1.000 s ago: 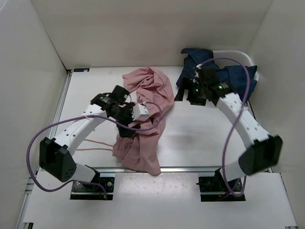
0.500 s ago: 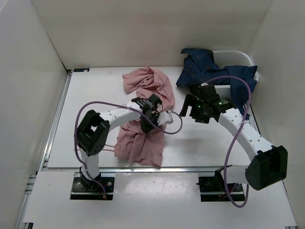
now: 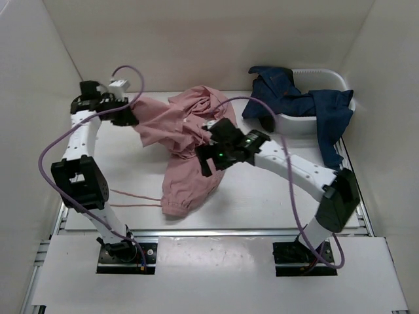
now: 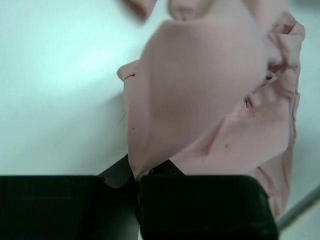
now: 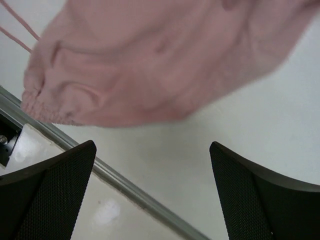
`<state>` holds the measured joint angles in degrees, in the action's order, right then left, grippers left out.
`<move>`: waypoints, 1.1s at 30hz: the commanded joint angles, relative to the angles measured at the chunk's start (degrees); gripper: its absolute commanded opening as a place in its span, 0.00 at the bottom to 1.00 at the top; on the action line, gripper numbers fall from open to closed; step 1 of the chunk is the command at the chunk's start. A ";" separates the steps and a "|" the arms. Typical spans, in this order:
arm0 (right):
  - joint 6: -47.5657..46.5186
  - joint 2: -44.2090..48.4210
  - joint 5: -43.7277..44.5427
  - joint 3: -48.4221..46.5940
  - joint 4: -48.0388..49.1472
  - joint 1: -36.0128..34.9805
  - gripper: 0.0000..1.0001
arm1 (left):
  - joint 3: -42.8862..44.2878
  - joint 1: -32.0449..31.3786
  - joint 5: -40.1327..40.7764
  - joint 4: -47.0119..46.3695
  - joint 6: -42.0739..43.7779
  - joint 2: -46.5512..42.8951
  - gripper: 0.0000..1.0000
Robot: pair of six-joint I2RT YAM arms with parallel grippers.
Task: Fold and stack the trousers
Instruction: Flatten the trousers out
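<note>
Mid-table | trousers (image 3: pixel 190 171) crumpled, one end drawn far-left | left gripper (image 3: pixel 129 118) pinching that end | right gripper (image 3: pixel 207 157) spread, empty, over heap | cloth light, limp; probably best grabbed at gathered waistband (image 3: pixel 173 204), near edge.

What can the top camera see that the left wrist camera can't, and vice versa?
Only the top view shows the dark blue garment draped over the white basket, and the right claw near the cloth. Only the left wrist view shows the left claw pinching a fold close up. Both show the pink trousers on the white table.
</note>
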<state>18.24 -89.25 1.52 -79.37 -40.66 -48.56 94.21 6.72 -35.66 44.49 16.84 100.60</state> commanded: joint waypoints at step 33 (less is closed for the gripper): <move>-13.06 -43.54 9.64 -34.36 -8.11 -27.91 0.95 | -3.77 23.69 -13.57 4.99 -1.64 2.85 0.14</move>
<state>5.04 -133.23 10.61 -114.32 -49.17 -74.98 88.58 29.65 -47.72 49.17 14.33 106.10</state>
